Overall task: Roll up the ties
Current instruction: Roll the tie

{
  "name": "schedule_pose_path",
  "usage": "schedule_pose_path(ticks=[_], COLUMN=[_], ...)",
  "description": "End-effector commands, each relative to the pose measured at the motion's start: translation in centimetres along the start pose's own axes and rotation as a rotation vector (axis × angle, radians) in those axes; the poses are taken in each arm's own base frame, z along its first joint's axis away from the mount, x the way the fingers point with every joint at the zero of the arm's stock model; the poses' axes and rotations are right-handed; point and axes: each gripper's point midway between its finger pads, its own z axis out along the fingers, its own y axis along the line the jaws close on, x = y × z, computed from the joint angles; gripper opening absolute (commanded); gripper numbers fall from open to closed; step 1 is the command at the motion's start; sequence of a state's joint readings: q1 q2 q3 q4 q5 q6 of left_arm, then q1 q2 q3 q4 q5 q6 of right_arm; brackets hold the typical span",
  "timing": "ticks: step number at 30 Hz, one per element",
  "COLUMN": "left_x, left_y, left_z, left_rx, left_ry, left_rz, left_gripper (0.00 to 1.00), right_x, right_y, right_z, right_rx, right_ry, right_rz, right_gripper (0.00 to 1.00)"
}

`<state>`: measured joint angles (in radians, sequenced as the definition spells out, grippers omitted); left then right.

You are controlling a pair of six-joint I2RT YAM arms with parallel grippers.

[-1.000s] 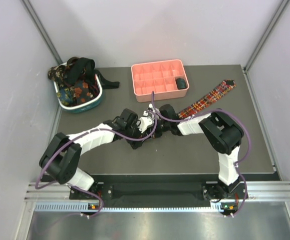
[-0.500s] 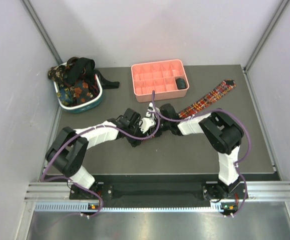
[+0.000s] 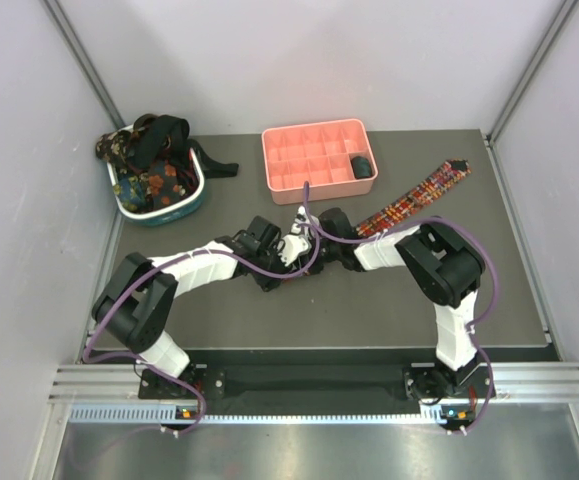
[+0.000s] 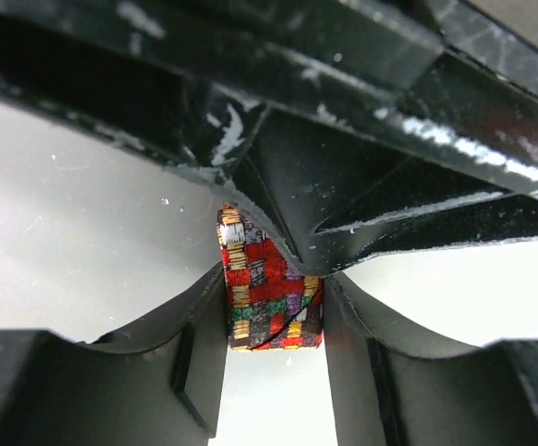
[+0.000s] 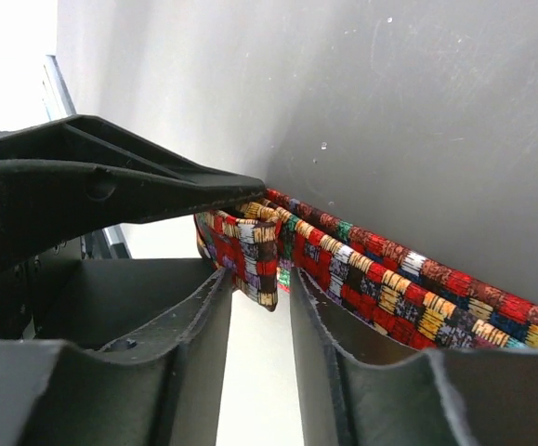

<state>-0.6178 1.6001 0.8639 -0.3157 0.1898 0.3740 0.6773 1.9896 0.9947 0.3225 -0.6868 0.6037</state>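
left gripper [image 4: 274, 321] is pinching the folded end of the plaid tie [image 3: 414, 200] mid-table, right gripper [image 5: 261, 311] just cracked open around that fold, not squeezing; rest of it trails off toward 2 o'clock

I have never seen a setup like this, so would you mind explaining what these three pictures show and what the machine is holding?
These are two robot arms, left arm and right arm, bolted at the near edge of a dark table. One picture looks down from above; the other two come from a camera on each wrist, so the black shapes at the bottom are that arm's own fingers. On the table lie a plaid tie, a pink tray with one dark item in a compartment, and a basket heaped with more ties. The arms meet at the plaid tie's near end, which is folded over. The left gripper pinches that fold; the right gripper stands around it with a slight gap, seemingly not gripping.
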Motion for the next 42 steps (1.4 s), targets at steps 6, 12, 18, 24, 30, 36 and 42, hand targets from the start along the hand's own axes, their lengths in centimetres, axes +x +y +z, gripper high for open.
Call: schedule_pose_path(ticks=[6, 12, 18, 24, 30, 36, 42], left_x=[-1.7, -1.2, -1.1, -0.9, -1.1, -0.8, -0.2], left_y=[0.6, 0.5, 0.4, 0.4, 0.3, 0.3, 0.3], left_z=[-0.2, -0.1, -0.1, -0.1, -0.1, 0.2, -0.1], left_rx=[-0.008, -0.001, 0.004, 0.000, 0.009, 0.018, 0.022], left_ry=[-0.041, -0.024, -0.021, -0.013, -0.009, 0.037, 0.104], left_rz=[0.029, 0.024, 0.021, 0.016, 0.013, -0.016, -0.051], left_gripper=[0.45, 0.44, 0.42, 0.41, 0.41, 0.41, 0.41], right_x=[-1.5, -2.0, -2.7, -3.1, -3.7, -3.6, -2.5], right_y=[1.1, 1.1, 1.2, 1.1, 0.5, 0.6, 0.7], right_z=[-0.3, -1.0, -1.9, -2.7, -4.4, -6.5, -8.2], right_rx=[-0.049, -0.048, -0.057, -0.053, -0.029, -0.006, 0.076], right_ry=[-0.037, -0.058, -0.090, -0.108, -0.161, -0.215, -0.269], right_rz=[-0.051, -0.049, -0.046, -0.046, -0.044, -0.062, -0.111], right_gripper=[0.34, 0.37, 0.37, 0.36, 0.32, 0.29, 0.27])
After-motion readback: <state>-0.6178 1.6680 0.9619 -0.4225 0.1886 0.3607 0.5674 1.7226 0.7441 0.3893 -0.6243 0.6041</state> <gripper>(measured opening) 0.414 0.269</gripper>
